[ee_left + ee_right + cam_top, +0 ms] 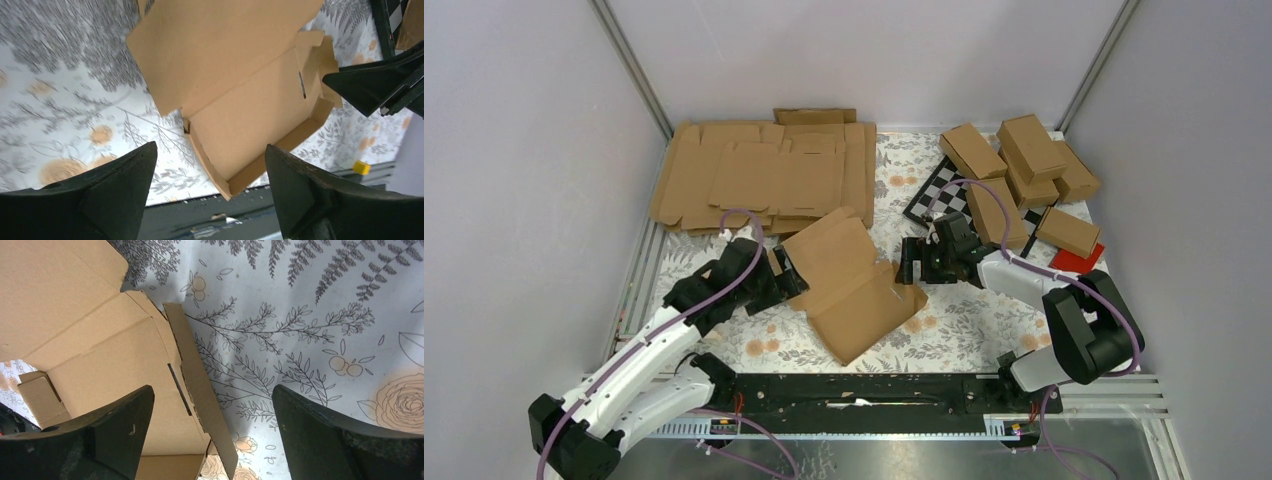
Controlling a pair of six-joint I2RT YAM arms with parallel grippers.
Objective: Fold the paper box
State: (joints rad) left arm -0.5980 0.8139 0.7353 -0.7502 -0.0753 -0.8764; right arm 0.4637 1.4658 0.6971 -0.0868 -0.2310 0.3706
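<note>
Floral tablecloth (964, 322), half-folded paper box (849, 280) lying open, left gripper (790, 270), right gripper (906, 262), both spread wide beside it

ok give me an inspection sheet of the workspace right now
surface: floral cloth
job's things: paper box partly folded, sides raised, lying between the grippers
clutter: pile of flat blanks far left; finished cartons far right; checkered board; red sheet
grippers: left gripper open; right gripper open; neither holds anything
cables: purple cables loop over both arms
surroundings: white walls, metal posts
</note>
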